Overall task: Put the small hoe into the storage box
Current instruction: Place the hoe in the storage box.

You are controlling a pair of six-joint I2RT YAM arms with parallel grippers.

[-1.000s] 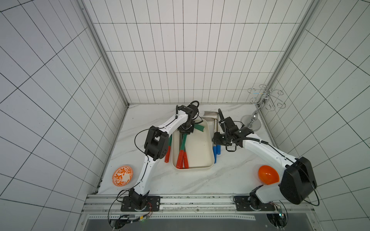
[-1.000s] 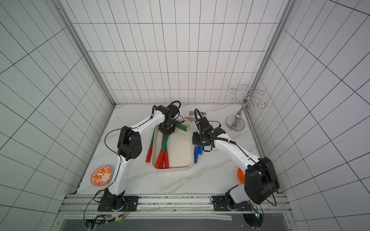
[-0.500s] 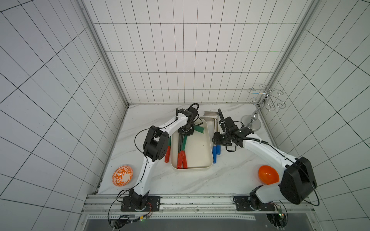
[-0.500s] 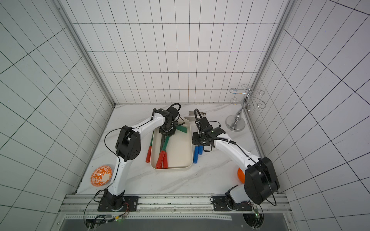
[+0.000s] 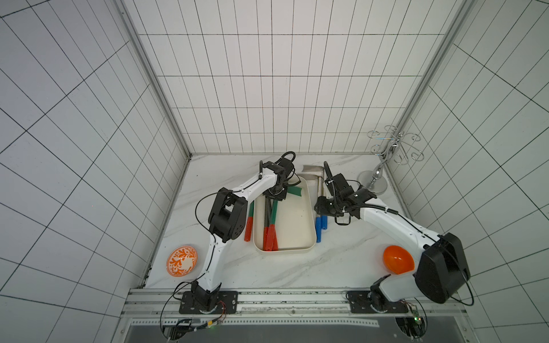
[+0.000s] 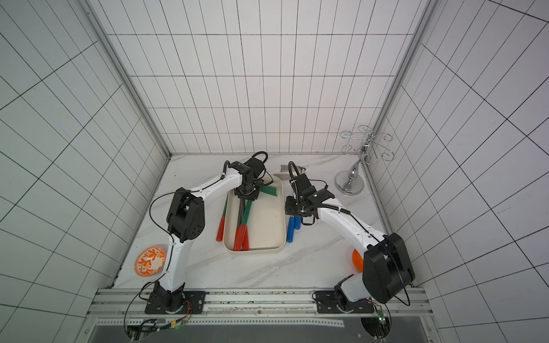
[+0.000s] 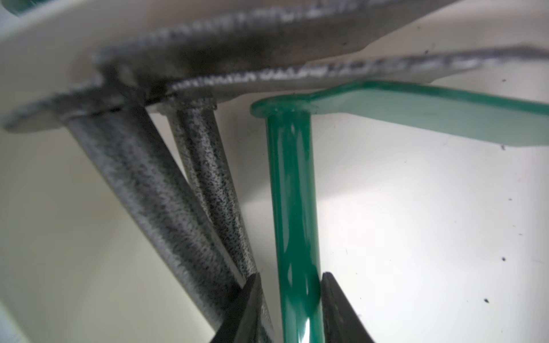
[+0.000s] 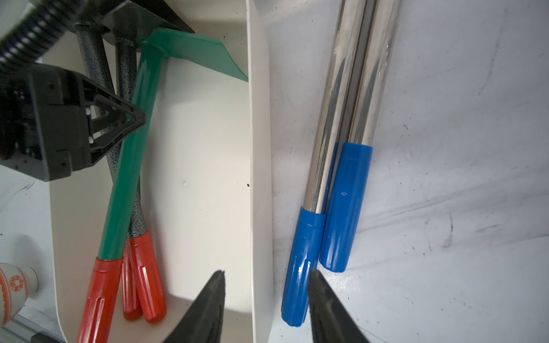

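Note:
The storage box [image 5: 311, 225] [image 6: 269, 221] is a cream tray mid-table. A small hoe with green shaft and red grip [image 5: 273, 212] [image 6: 246, 214] [image 7: 292, 193] [image 8: 130, 166] lies in it, across two grey speckled hoes [image 5: 266, 213] [image 7: 142, 184]. My left gripper [image 5: 276, 194] [image 7: 291, 279] is open, one finger on each side of the green shaft, with a thin gap on one side. Another green hoe [image 5: 250, 213] lies on the table left of the box. My right gripper [image 5: 322, 208] [image 8: 266, 272] is open over the box's right wall [image 8: 258, 148], holding nothing.
Two chrome hoes with blue grips [image 5: 320, 225] [image 8: 347, 205] lie along the box's right side. A chrome hook stand [image 5: 374, 184] is at the back right, an orange bowl [image 5: 396, 258] at the front right, and an orange patterned dish [image 5: 181, 260] at the front left.
My left gripper's jaws have parted slightly from the green shaft, which now rests in the box. The box has shifted a little. The right arm has stayed in place.

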